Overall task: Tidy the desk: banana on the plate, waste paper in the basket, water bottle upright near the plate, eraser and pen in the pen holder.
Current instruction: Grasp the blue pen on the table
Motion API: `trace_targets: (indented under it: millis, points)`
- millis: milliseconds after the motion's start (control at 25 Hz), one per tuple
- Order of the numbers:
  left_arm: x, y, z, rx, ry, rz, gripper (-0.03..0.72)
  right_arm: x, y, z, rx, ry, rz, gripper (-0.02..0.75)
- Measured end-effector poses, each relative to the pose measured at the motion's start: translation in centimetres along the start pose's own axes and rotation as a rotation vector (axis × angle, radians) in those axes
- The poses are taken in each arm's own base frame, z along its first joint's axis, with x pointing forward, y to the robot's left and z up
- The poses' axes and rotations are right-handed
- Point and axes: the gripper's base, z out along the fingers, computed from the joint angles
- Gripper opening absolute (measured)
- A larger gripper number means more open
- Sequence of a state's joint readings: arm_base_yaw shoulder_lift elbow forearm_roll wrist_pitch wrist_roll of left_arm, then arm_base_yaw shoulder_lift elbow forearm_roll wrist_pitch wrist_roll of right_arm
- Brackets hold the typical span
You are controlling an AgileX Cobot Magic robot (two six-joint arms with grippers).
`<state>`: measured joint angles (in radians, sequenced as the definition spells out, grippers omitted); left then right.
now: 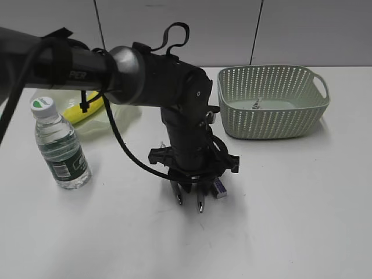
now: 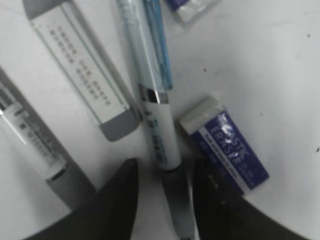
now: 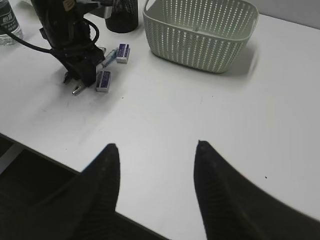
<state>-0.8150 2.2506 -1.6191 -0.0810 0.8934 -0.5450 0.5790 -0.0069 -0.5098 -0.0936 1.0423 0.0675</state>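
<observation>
Left gripper (image 2: 162, 200) lowered over the pen (image 2: 155, 125), jaws apart on either side of its barrel.

The fingers are spread so the pen's grey grip end lies between them; nothing is yet clamped, and a closing grasp across the barrel is judged to be the step in hand. The pen's long axis runs up the left wrist view, tilted slightly left, clip end away from the gripper. An eraser (image 2: 225, 150) lies just beside it, near the right finger, and could be nudged. The bottle (image 1: 58, 145) is stood upright beside the banana (image 1: 81, 110). The right gripper (image 3: 157, 150) is held open over bare desk (image 3: 210, 120), well apart from the basket (image 3: 200, 30) and holder (image 3: 122, 15).
</observation>
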Motion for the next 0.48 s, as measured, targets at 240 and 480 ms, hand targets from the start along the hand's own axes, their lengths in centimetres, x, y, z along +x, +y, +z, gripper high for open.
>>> trace_targets:
  millis: [240,480]
  points:
    - [-1.2,-0.6,0.3,-0.014,-0.007,0.013,0.283,0.0,0.0,0.0,0.0,-0.001,-0.001,0.391]
    - [-2.0,-0.6,0.3,-0.055,-0.046,0.036,0.205,0.0,0.0,0.0,0.0,-0.001,-0.001,0.391]
